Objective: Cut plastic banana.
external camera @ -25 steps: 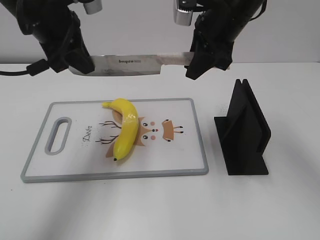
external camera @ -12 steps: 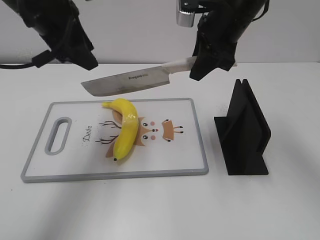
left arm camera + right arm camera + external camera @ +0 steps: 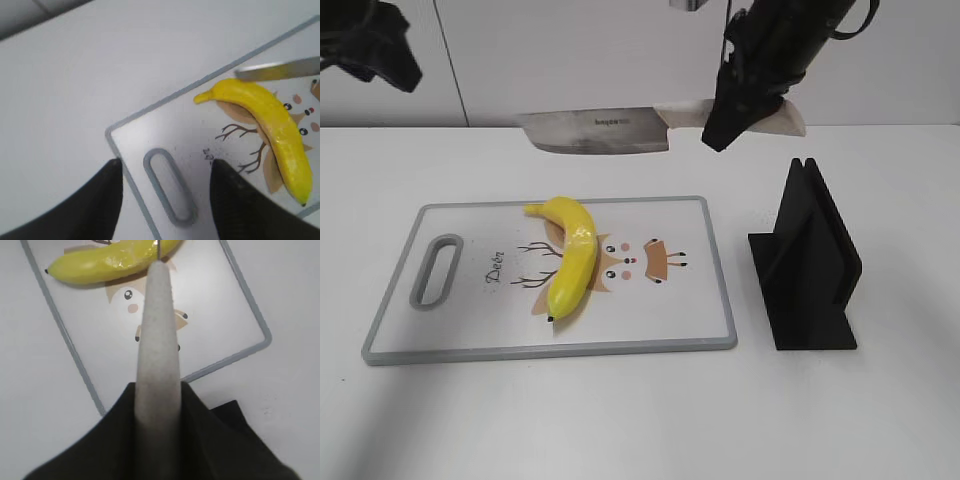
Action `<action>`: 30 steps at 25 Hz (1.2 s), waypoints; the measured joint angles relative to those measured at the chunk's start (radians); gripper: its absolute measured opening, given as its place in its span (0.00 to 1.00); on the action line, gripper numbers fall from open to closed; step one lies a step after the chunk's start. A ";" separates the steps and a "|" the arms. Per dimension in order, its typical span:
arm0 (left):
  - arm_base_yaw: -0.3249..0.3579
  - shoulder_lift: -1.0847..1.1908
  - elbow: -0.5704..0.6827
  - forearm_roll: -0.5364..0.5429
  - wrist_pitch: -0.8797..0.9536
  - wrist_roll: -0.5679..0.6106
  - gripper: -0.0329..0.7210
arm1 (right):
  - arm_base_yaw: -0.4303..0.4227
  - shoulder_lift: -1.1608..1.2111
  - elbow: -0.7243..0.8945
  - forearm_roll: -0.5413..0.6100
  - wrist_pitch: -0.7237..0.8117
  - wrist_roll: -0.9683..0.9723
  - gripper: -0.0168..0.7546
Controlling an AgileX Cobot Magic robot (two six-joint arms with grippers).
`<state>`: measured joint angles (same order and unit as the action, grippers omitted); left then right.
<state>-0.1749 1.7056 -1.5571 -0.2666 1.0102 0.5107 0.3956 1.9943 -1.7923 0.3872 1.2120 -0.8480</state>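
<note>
The yellow plastic banana lies on the white cutting board, dark tip toward the front; it also shows in the left wrist view and the right wrist view. My right gripper is shut on the pale handle of a knife, held level in the air behind and above the board. My left gripper is open and empty, high at the far left, above the board's handle slot.
A black knife stand sits to the right of the board. The board's grey rim and handle slot are at the left. White tabletop surrounds the board.
My left gripper has let go of the knife blade and drawn away up and left. The right gripper now holds the knife alone, swung level and shifted a little right.
</note>
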 joint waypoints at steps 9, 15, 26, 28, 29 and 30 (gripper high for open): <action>0.163 -0.036 0.015 0.061 0.202 -0.263 0.74 | -0.065 -0.018 0.000 -0.098 0.005 0.565 0.24; 0.168 -0.166 0.090 0.095 0.206 -0.268 0.74 | -0.134 -0.122 0.023 -0.103 0.005 0.710 0.24; 0.168 -0.434 0.287 0.105 0.207 -0.268 0.74 | -0.210 -0.424 0.510 -0.116 -0.282 0.848 0.24; 0.168 -0.489 0.324 0.105 0.208 -0.271 0.74 | -0.210 -0.463 0.570 -0.116 -0.304 0.856 0.24; 0.168 -0.513 0.346 0.107 0.208 -0.271 0.74 | -0.210 -0.478 0.591 -0.116 -0.309 0.856 0.24; 0.168 -0.541 0.367 0.112 0.208 -0.271 0.74 | -0.210 -0.487 0.612 -0.116 -0.309 0.857 0.24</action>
<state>-0.0067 1.1644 -1.1898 -0.1544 1.2180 0.2401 0.1853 1.5071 -1.1799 0.2711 0.9029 0.0086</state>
